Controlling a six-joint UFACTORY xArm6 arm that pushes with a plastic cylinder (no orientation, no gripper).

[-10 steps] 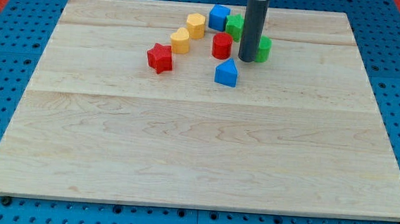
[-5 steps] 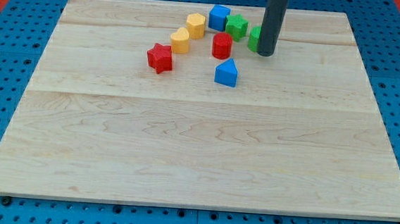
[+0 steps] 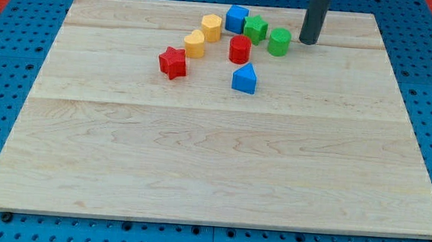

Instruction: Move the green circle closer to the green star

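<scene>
Green circle sits near view's top on table, just beside green star, small gap between. Blue block nearer view's bottom, red cylinder above it. My tip just right of green circle, not touching. No pincer on arm.

The rod is cut off by the view's top edge, hiding the arm above.
</scene>
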